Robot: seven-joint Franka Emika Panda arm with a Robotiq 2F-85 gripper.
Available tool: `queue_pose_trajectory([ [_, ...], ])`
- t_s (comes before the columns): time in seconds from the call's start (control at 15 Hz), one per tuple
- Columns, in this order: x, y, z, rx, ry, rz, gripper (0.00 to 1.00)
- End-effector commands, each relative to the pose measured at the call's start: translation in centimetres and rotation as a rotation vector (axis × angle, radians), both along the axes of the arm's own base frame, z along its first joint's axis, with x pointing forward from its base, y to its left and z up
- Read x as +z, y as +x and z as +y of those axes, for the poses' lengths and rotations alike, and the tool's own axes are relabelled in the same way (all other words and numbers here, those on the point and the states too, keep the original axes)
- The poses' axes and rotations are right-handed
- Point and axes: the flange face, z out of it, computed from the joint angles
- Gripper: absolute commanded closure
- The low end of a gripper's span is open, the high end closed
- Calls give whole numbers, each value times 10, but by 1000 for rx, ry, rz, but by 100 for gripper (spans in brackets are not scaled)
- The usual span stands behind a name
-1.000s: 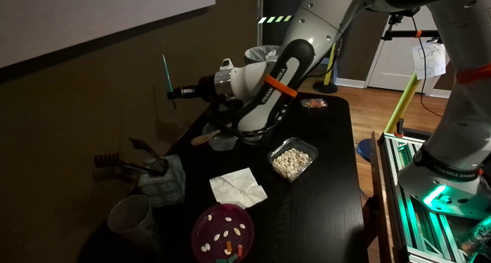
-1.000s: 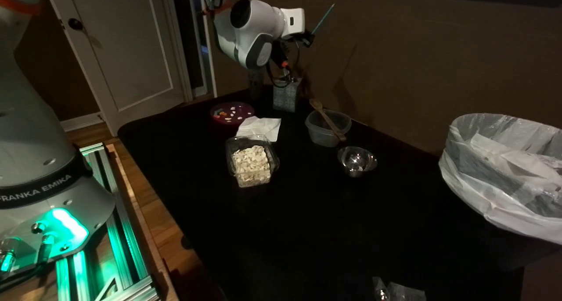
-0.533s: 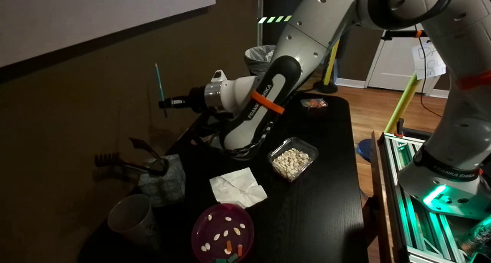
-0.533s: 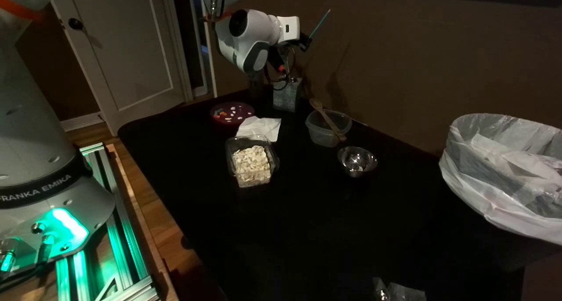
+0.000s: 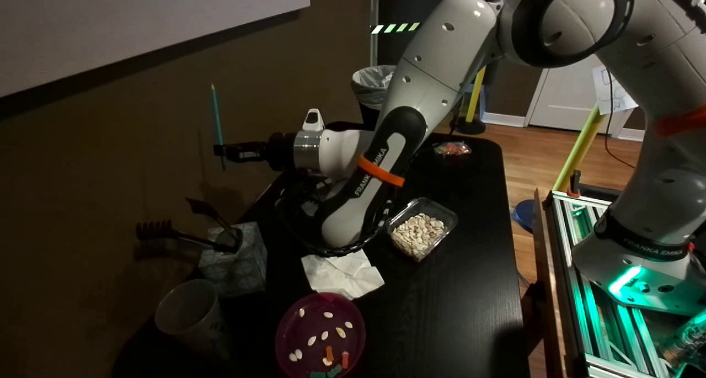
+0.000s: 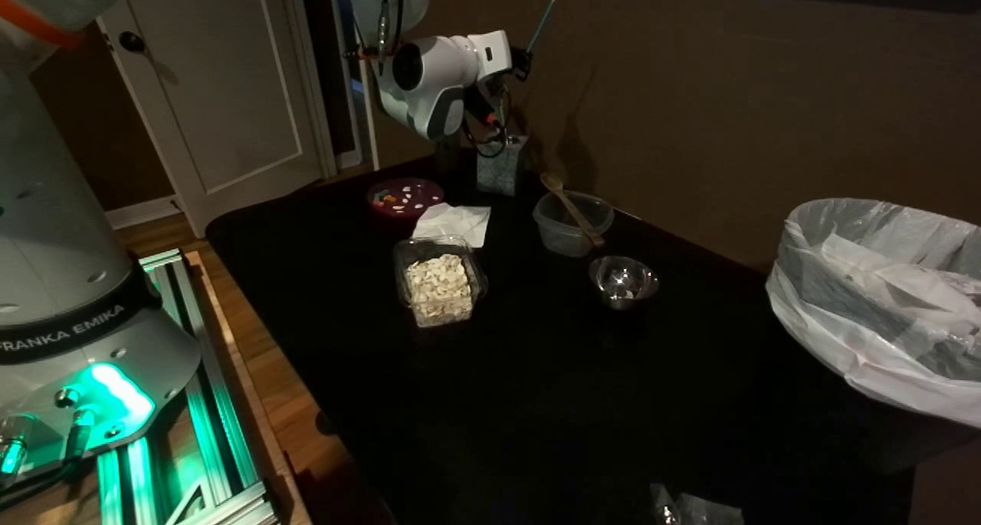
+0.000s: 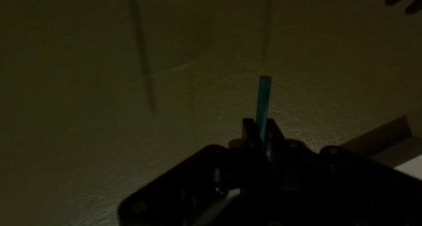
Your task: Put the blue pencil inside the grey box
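Currently the pencil [image 5: 216, 113], slightly tilted, is held near its lower end by the pincer [image 5: 219, 149]. Below the pincer stands the box [image 5: 237, 270]; recommend centring that end over its opening, clear of the utensils [image 5: 190, 238], before lowering.

In an exterior view the arm [image 5: 662, 74] rises from its green-lit base [image 5: 645, 265] at the right, bends sharply at the elbow [image 5: 579, 16] and slopes down to the left along the forearm [image 5: 441, 58]. Beyond that, the wrist [image 5: 336, 152] points left, roughly level, with the end effector [image 5: 219, 149] at its tip. In the wrist view the dark fingers [image 7: 249, 130] stand nearly together, pressed on the blue pencil [image 7: 262, 100], one to its left and one to its right
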Motion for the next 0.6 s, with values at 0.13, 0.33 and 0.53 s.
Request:
queue_pose_trajectory([
  [0.13,5,11,39,90,-133,-145,98],
  [0.33,4,16,51,111,-195,-179,98],
  [0.53,-2,17,55,117,-235,-177,98],
])
